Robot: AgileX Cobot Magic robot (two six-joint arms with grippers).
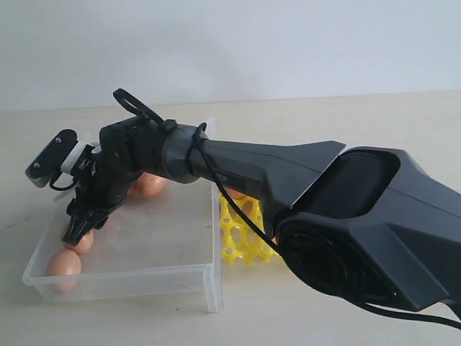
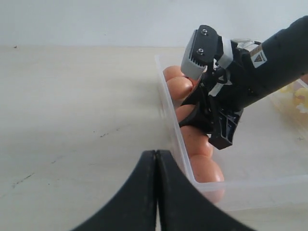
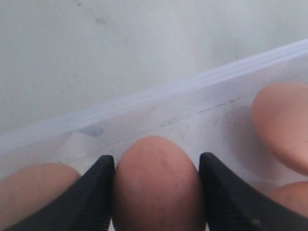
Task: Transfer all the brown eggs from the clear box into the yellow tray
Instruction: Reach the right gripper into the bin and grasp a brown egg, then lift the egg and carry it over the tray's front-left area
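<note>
On the pale table (image 1: 360, 122) our right gripper (image 3: 156, 163) pinches a brown egg (image 3: 156, 190); next we lift it toward the yellow tray (image 1: 241, 241).

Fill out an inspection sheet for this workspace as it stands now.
Surface: pale table, with faint scuff marks in the left wrist view.
Job's things: the clear box holds several brown eggs lined along one wall. The yellow tray stands beside the box, mostly hidden by the right arm, so what it holds cannot be judged.
Clutter: nothing seen.
Grippers: the right gripper is inside the box, fingers against both sides of one egg. The left gripper is shut and empty, outside the box.
Cables: a black cable loops above the right wrist and trails along the arm.
Surroundings: plain pale wall.
</note>
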